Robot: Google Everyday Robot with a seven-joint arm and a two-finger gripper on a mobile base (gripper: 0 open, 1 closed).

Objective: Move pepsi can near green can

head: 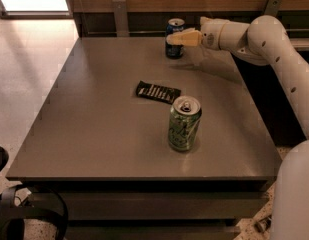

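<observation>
**Gripper at the pepsi can, far edge of the table**

The pepsi can [174, 51] stands upright near the far edge of the grey table [94, 129], right of its middle; its silver top faces up, and what it holds cannot be seen. The gripper [172, 39] reaches in from the right at mid-height of this can, its pale yellow tip lying over the can's right side; whether it is parted, closed or gripping the can cannot be told. The white arm [274, 44] behind it runs level above the table's far right corner, then bends down along the right edge of the view.

The green can [184, 125] stands upright nearer the front of the table, well apart from the pepsi can; its silver top with the pull tab shows, but its contents do not. Between the two cans, a little to the left, a flat dark packet [158, 91] with light stripes lies on the table, touching neither.
</observation>
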